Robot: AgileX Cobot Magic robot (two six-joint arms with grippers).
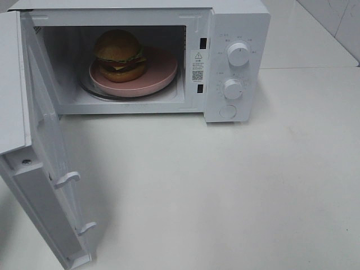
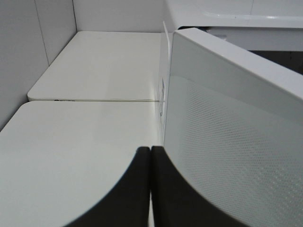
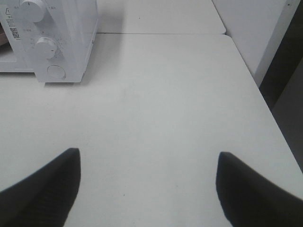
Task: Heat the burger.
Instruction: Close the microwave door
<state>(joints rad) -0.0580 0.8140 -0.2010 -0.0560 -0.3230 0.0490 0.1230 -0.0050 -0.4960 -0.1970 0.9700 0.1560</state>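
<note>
Burger (image 1: 118, 54) on pink plate (image 1: 163, 76) inside open microwave (image 1: 247, 25), seemingly atop turntable (image 1: 94, 93).

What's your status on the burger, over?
Left gripper shut, empty, beside the open door. Right gripper open, empty, above the table. Burger on pink plate inside microwave. Door not yet closed.

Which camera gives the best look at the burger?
The high camera: the burger sits in plain sight on a pink plate inside the open microwave. Neither wrist camera shows it, only microwave parts.
</note>
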